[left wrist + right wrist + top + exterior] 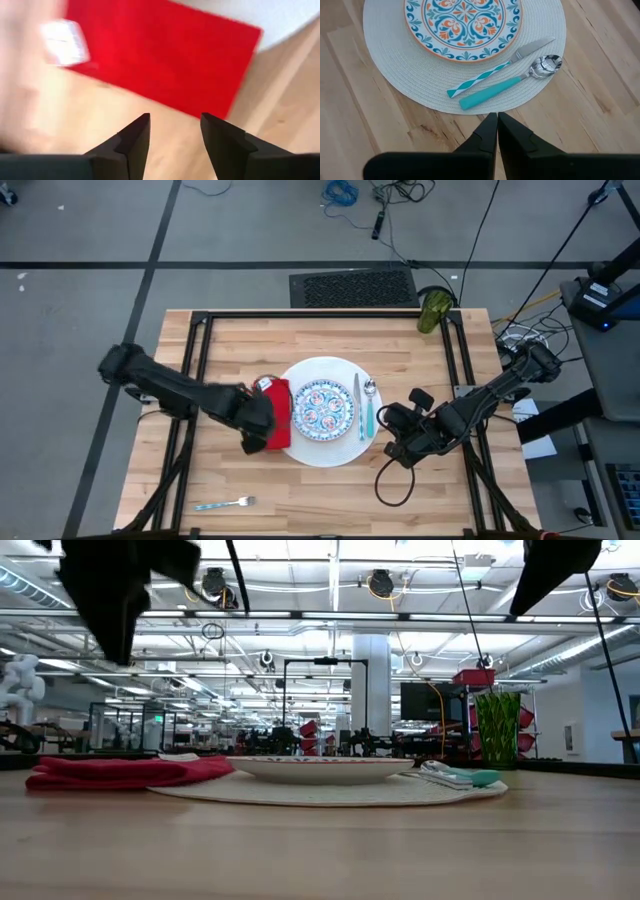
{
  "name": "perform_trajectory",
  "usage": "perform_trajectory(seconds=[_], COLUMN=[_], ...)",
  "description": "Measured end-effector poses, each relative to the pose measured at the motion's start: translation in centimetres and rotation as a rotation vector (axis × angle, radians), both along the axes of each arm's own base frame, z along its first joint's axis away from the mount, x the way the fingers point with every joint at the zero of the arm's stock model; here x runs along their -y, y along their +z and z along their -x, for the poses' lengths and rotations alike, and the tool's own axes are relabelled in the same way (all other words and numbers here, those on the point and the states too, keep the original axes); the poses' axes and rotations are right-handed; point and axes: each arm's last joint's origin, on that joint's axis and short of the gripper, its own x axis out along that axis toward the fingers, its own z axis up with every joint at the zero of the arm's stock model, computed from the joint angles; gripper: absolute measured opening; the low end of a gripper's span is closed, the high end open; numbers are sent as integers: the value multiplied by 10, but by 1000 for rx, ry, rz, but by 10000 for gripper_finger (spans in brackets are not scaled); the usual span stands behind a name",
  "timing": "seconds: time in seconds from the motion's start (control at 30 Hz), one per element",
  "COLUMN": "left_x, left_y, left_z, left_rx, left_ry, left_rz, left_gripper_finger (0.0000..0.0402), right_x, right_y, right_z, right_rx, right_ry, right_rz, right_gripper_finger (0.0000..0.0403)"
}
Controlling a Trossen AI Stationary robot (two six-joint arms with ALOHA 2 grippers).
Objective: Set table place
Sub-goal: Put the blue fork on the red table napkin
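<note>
High view: large rectangular light-wood butcher-block bench (320, 500) with black metal rails, seen from straight above. At centre, big pale round woven-looking plate or mat (322, 442), carrying small blue-and-orange patterned plate (321, 410). On its right part, just beside the patterned plate, silver knife with teal-striped handle (357, 404) and teal-handled silver spoon (369, 406), side by side, not quite touching. Against its left edge, folded red cloth napkin (277, 414) flat on the wood, white tag near one end. Green ribbed cup (433, 310) upright at the far right corner of the bench, well apart from the setting. Silver fork (224, 503) alone near the front left edge, well apart from the napkin. Left tool (258, 420) over the napkin's left edge, fingers (134, 137) apart, nothing between them, red cloth and bare wood showing beyond the tips in the left wrist view. Right tool (392, 430) well above bare wood just right of the round mat, fingers (512, 131) pressed together, empty, pointing toward spoon and knife in the right wrist view. Low view: napkin lying flat at left, cup standing at right behind the spoon's teal handle, dark arm parts hanging in from above.
</note>
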Motion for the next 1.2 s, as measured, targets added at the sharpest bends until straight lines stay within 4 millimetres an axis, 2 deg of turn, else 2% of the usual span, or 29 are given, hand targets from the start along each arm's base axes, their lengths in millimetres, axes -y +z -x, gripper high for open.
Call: perform_trajectory(seconds=[0.13,0.23,0.33,0.43,0.57,0.73,0.87,1.03,1.2], left_x=[-10,-15,-12,4,41,95,126,150,161], left_y=[27,32,33,34,31,12,-12,-40,-58], left_z=[21,36,49,54,56,64,72,76,70], left_rx=[137,182,224,269,251,185,93,10,20], left_ry=[27,105,134,72,-49,-134,-115,-96,-118], left_rz=[-30,-12,62,239,414,467,439,375,352], left_gripper_finger=[160,160,160,160,160,160,160,160,160], right_x=[0,-1,-2,-2,-2,-2,0,1,1], right_y=[0,-1,-1,-1,-1,-1,0,0,1], right_z=[0,0,1,2,2,1,0,0,-1], right_rx=[-8,-24,-48,-61,-71,-68,-26,0,3], right_ry=[4,8,22,40,71,70,47,35,35], right_rz=[-12,-40,-67,-71,-56,-51,12,49,48], right_gripper_finger=[0,0,0,0,0,0,0,0,0])
